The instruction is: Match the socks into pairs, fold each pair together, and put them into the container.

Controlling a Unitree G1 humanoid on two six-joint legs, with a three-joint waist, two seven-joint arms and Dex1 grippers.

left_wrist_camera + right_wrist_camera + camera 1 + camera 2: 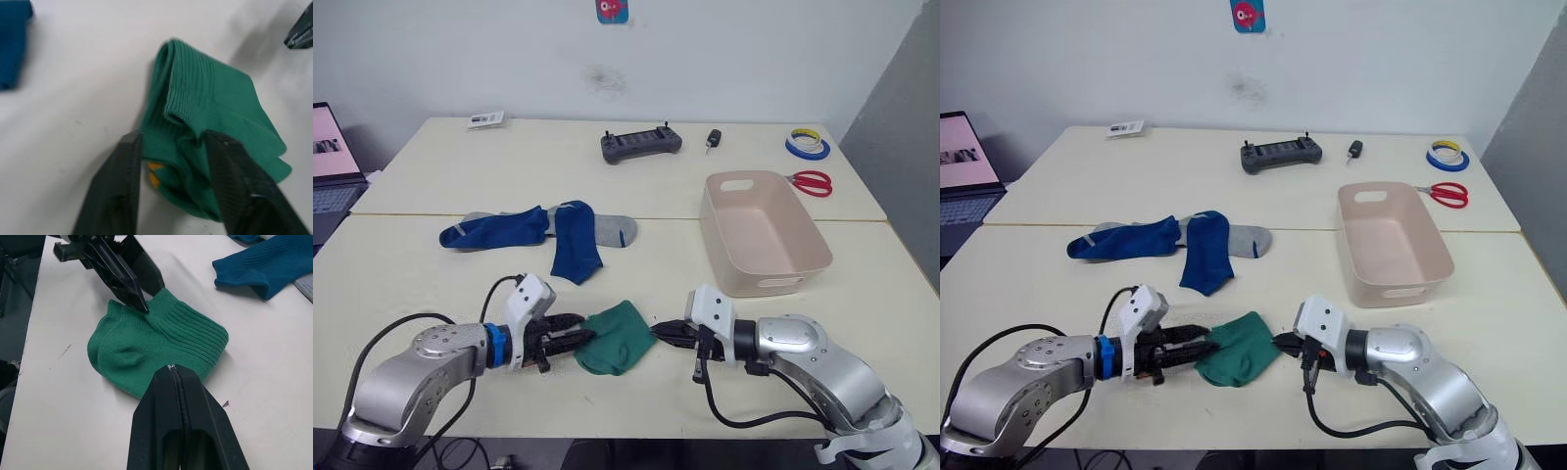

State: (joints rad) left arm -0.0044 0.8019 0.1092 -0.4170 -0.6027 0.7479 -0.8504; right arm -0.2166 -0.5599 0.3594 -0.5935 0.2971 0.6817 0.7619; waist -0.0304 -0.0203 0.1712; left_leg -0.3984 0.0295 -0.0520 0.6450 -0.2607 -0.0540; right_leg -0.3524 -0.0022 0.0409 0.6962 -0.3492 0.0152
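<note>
Left fingers (132, 161) are open at the edge of the green socks (619, 336); right fingers (176, 382) pressed together just beside them.

Counted on the tables: one green sock wad (617, 337), two blue socks (496, 230) (575, 240), one grey sock (617, 230), one bin (763, 233), one pair of scissors (812, 182), two tape rolls (807, 144), one controller (640, 144), one laptop (335, 171).

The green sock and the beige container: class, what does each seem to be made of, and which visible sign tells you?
Green sock: looks like soft knitted fabric, matte; ribbed cuff and limp folds show it. Container: probably moulded plastic, smooth with a faint sheen; rounded corners and cut-out slot handles suggest it.
</note>
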